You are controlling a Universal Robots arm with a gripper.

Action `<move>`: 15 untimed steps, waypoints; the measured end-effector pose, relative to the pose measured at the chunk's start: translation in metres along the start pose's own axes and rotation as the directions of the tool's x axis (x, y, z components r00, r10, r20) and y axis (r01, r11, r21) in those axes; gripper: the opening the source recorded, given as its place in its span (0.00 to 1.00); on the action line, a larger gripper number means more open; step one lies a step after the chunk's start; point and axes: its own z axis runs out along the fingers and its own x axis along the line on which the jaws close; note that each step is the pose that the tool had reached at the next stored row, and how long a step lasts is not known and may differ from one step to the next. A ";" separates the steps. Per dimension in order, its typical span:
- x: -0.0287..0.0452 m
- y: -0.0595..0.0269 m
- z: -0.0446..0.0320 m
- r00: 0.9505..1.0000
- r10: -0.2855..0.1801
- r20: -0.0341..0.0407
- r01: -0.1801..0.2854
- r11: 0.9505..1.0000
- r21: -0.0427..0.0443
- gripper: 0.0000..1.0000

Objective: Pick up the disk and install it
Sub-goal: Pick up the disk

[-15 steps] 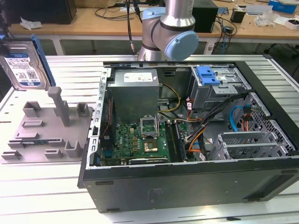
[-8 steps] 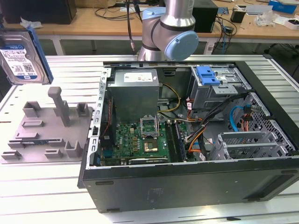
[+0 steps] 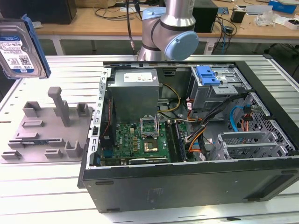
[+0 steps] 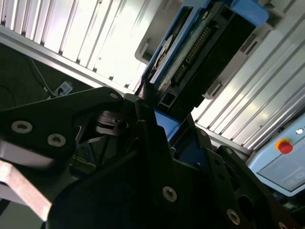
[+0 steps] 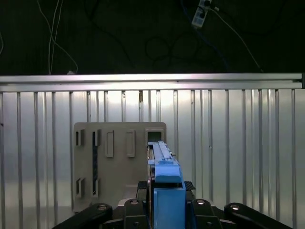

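claw (image 5: pixel 167 192) is gripping the disk (image 3: pixel 21 46) by its blue rail, holding it in the air at the exterior view's left, over the grey fixture plate (image 3: pixel 44 128) on the worktop (image 3: pixel 46 196). Open PC case (image 3: pixel 187 140) is sitting to the right, right beside the plate, with the blue latch (image 3: pixel 209 75) at its far side.

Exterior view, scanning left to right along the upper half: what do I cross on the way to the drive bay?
disk, held aloft → grey power supply inside the open computer case → blue latch on top of the drive cage
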 end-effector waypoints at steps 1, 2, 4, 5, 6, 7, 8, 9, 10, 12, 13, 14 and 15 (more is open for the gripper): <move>-0.0001 0.0001 -0.0044 1.000 0.000 0.000 0.000 1.000 0.000 0.37; -0.0001 0.0001 -0.0066 1.000 0.000 0.000 0.000 1.000 0.000 0.37; -0.0001 0.0002 -0.0136 1.000 0.000 0.000 0.000 1.000 0.000 0.37; -0.0002 0.0002 -0.0172 1.000 0.000 0.000 0.000 1.000 0.000 0.37; -0.0002 0.0002 -0.0209 1.000 0.000 0.000 0.000 1.000 0.000 0.37; -0.0002 0.0003 -0.0230 1.000 0.000 0.000 0.000 1.000 0.000 0.37; -0.0002 0.0003 -0.0245 1.000 0.000 0.000 0.000 1.000 0.000 0.37; -0.0002 0.0003 -0.0249 1.000 0.000 0.000 0.000 1.000 0.000 0.37; -0.0002 0.0003 -0.0248 1.000 0.000 0.000 0.000 1.000 0.000 0.37; -0.0002 0.0003 -0.0251 1.000 0.000 0.000 0.000 1.000 0.000 0.37; -0.0002 0.0003 -0.0252 1.000 0.000 0.000 0.000 1.000 0.000 0.37; -0.0001 0.0003 -0.0253 1.000 0.000 0.000 0.000 1.000 0.000 0.37; -0.0001 0.0003 -0.0254 1.000 0.000 0.000 0.000 1.000 0.000 0.37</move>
